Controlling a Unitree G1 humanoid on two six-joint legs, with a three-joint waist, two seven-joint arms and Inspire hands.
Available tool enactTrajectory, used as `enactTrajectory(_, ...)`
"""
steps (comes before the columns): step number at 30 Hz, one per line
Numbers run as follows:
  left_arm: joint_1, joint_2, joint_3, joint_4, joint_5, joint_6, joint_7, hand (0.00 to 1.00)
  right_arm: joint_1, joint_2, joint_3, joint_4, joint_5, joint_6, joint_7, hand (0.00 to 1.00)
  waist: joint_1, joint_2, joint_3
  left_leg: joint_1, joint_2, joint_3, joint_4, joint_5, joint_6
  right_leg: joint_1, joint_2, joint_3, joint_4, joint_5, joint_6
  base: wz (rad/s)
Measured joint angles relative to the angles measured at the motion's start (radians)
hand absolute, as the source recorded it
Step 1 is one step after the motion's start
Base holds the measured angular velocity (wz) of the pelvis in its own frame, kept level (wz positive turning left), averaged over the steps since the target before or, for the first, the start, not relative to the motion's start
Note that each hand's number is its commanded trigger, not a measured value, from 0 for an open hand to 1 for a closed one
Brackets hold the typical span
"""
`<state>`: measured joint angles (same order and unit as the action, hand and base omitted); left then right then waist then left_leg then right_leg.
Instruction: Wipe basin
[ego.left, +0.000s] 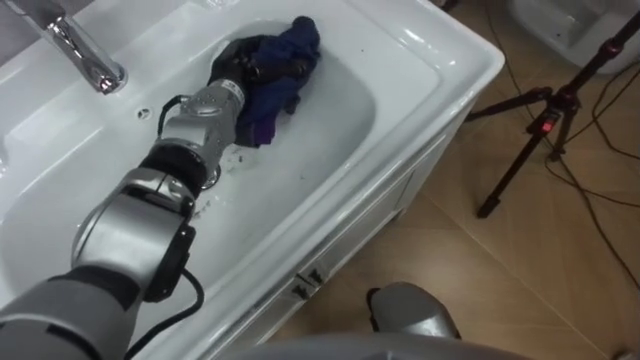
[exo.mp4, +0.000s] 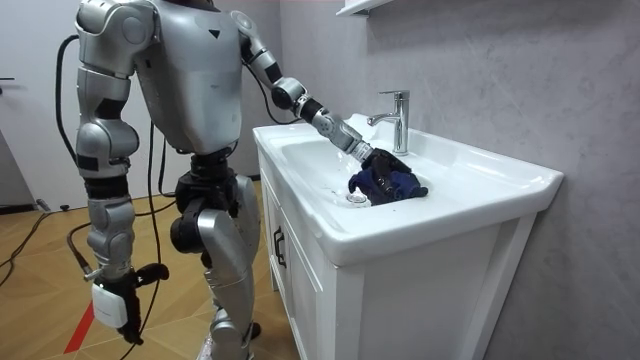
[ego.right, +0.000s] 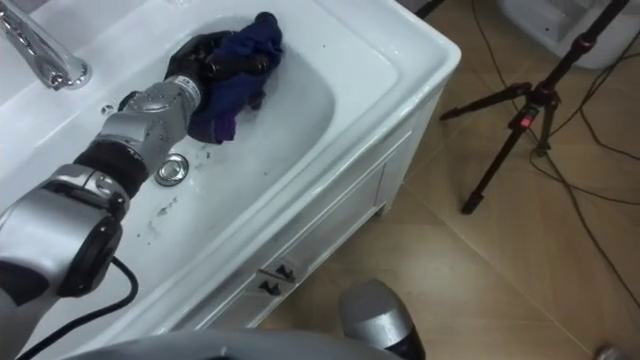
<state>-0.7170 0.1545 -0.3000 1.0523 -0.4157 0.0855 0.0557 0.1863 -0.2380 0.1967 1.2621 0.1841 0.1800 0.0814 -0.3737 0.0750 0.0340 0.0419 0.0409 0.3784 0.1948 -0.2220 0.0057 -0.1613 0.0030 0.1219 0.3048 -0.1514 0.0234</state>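
Left hand (ego.left: 238, 66) was clamped on the dark blue cloth (ego.left: 288, 62), digits curled into the bunch. That put the cloth at the far end of the basin (ego.left: 345, 115) bowl, beyond the drain (ego.right: 171, 169). It was wadded up, so you only had a small contact patch. I'd have flattened it under the palm before sweeping. Dark specks (ego.right: 160, 214) sat near the drain, so the best stroke looked like a pull back over that patch, pressing down and keeping the wrist clear of the tap (ego.left: 88, 58). Right hand (exo.mp4: 128, 292) hung at the robot's side; couldn't tell if it was open or closed.
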Motion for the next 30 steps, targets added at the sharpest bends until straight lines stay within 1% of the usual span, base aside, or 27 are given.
enactTrajectory(3, 0.0, -0.003, -0.003, 0.0, 0.075, 0.001, 0.0, 1.0, 0.003, -0.001, -0.001, -0.02, -0.009, 0.008, 0.005, 0.0, -0.004, 0.002, -0.0012, 0.022, 0.0, 0.003, -0.006, 0.0, 0.0, 0.021, 0.001, -0.001, 0.0, 0.0, 0.0, -0.02)
enactTrajectory(4, 0.0, -0.004, -0.017, 0.0, 0.097, 0.001, 0.001, 1.0, 0.001, -0.001, -0.003, -0.02, -0.012, 0.008, 0.008, 0.0, -0.006, 0.006, -0.0056, 0.025, 0.0, 0.003, -0.007, 0.0, 0.0, 0.026, 0.0, -0.002, -0.007, 0.0, 0.0, 0.0)
enactTrajectory(6, 0.0, -0.007, -0.02, 0.001, 0.136, 0.002, -0.002, 1.0, -0.002, -0.001, -0.007, -0.02, -0.02, 0.01, 0.01, 0.0, -0.006, 0.011, -0.0095, 0.029, 0.0, 0.002, -0.007, 0.0, 0.0, 0.033, -0.001, -0.003, -0.012, 0.001, 0.0, 0.0)
enactTrajectory(8, 0.001, -0.008, -0.02, 0.006, 0.181, 0.003, -0.002, 1.0, -0.003, 0.001, -0.017, -0.019, -0.025, 0.01, 0.014, 0.0, -0.006, 0.011, -0.0094, 0.042, 0.001, 0.002, -0.008, 0.0, 0.0, 0.043, 0.002, 0.0, -0.012, 0.001, 0.0, -0.04)
enactTrajectory(9, 0.001, -0.008, -0.02, 0.006, 0.235, 0.004, -0.002, 1.0, -0.003, 0.0, -0.023, -0.019, -0.028, 0.01, 0.013, 0.0, -0.006, 0.012, -0.0101, 0.045, 0.001, 0.002, -0.008, 0.0, 0.0, 0.045, 0.002, 0.0, -0.012, 0.001, 0.0, -0.05)
enactTrajectory(10, 0.007, -0.009, -0.02, 0.007, 0.289, 0.004, -0.001, 1.0, -0.001, -0.002, -0.024, -0.02, -0.028, 0.01, 0.013, 0.0, -0.005, 0.011, -0.0094, 0.051, 0.001, 0.003, -0.011, 0.0, 0.0, 0.048, 0.003, 0.002, -0.01, 0.001, -0.001, -0.06)
enactTrajectory(12, 0.032, -0.009, -0.02, 0.008, 0.342, 0.004, 0.002, 1.0, 0.006, -0.008, -0.024, -0.022, -0.027, 0.011, 0.017, 0.0, -0.005, 0.011, -0.0093, 0.062, 0.001, 0.008, -0.015, 0.0, 0.0, 0.055, 0.007, 0.01, -0.008, 0.001, -0.002, -0.1)
enactTrajectory(14, 0.06, -0.009, -0.021, 0.009, 0.363, 0.012, 0.003, 1.0, 0.01, -0.015, -0.024, -0.022, -0.027, 0.012, 0.018, 0.0, -0.005, 0.01, -0.0088, 0.069, 0.001, 0.022, -0.017, 0.0, 0.0, 0.055, 0.009, 0.018, -0.004, 0.0, -0.002, -0.12)
enactTrajectory(15, 0.07, -0.009, -0.021, 0.02, 0.37, 0.023, 0.002, 1.0, 0.013, -0.017, -0.024, -0.021, -0.027, 0.013, 0.02, 0.0, -0.002, 0.008, -0.0073, 0.072, 0.002, 0.026, -0.019, -0.001, -0.002, 0.052, 0.011, 0.021, 0.003, -0.001, -0.002, -0.09)
enactTrajectory(17, 0.089, -0.005, -0.02, 0.041, 0.371, 0.024, 0.003, 1.0, 0.017, -0.018, -0.024, -0.021, -0.021, 0.018, 0.021, 0.0, -0.002, 0.008, -0.0091, 0.071, 0.002, 0.027, -0.03, -0.003, -0.004, 0.044, 0.015, 0.023, 0.008, -0.002, -0.003, -0.03)
enactTrajectory(20, 0.118, 0.001, -0.014, 0.047, 0.4, 0.024, 0.009, 1.0, 0.037, -0.017, -0.043, -0.023, -0.021, 0.022, 0.022, 0.0, 0.009, 0.004, -0.01, 0.07, 0.003, 0.027, -0.035, -0.004, -0.006, 0.035, 0.017, 0.021, 0.022, -0.004, -0.006, 0.0)
enactTrajectory(22, 0.137, 0.002, -0.014, 0.054, 0.423, 0.022, 0.018, 1.0, 0.043, -0.018, -0.044, -0.021, -0.027, 0.032, 0.02, 0.0, 0.022, -0.004, -0.0108, 0.07, 0.005, 0.028, -0.035, -0.005, -0.007, 0.034, 0.019, 0.019, 0.023, -0.003, -0.007, -0.02)
enactTrajectory(23, 0.143, 0.002, -0.014, 0.062, 0.43, 0.017, 0.021, 1.0, 0.043, -0.018, -0.044, -0.021, -0.032, 0.036, 0.02, 0.0, 0.026, -0.004, -0.0133, 0.073, 0.005, 0.029, -0.035, -0.005, -0.007, 0.035, 0.02, 0.022, 0.023, -0.003, -0.008, -0.07)
enactTrajectory(25, 0.185, 0.003, 0.02, 0.069, 0.451, 0.014, 0.027, 1.0, 0.045, -0.018, -0.045, -0.03, -0.041, 0.042, 0.023, 0.0, 0.034, -0.011, -0.0273, 0.078, 0.008, 0.03, -0.035, -0.005, -0.009, 0.041, 0.024, 0.025, 0.023, -0.003, -0.01, -0.08)
enactTrajectory(27, 0.206, 0.003, 0.046, 0.068, 0.451, 0.014, 0.028, 1.0, 0.058, -0.017, -0.045, -0.061, -0.041, 0.042, 0.027, 0.0, 0.046, -0.023, -0.0336, 0.08, 0.008, 0.03, -0.033, -0.005, -0.009, 0.042, 0.024, 0.024, 0.023, -0.003, -0.011, 0.0)
enactTrajectory(28, 0.215, 0.003, 0.061, 0.075, 0.452, 0.014, 0.028, 1.0, 0.059, -0.015, -0.046, -0.065, -0.043, 0.04, 0.027, 0.0, 0.055, -0.032, -0.0357, 0.081, 0.008, 0.03, -0.032, -0.005, -0.009, 0.044, 0.023, 0.023, 0.022, -0.003, -0.011, 0.0)
enactTrajectory(30, 0.22, 0.003, 0.069, 0.088, 0.45, 0.011, 0.029, 1.0, 0.059, -0.014, -0.046, -0.065, -0.045, 0.04, 0.028, 0.0, 0.065, -0.041, -0.0336, 0.086, 0.009, 0.026, -0.033, -0.007, -0.011, 0.055, 0.022, 0.016, 0.017, -0.002, -0.012, 0.07)
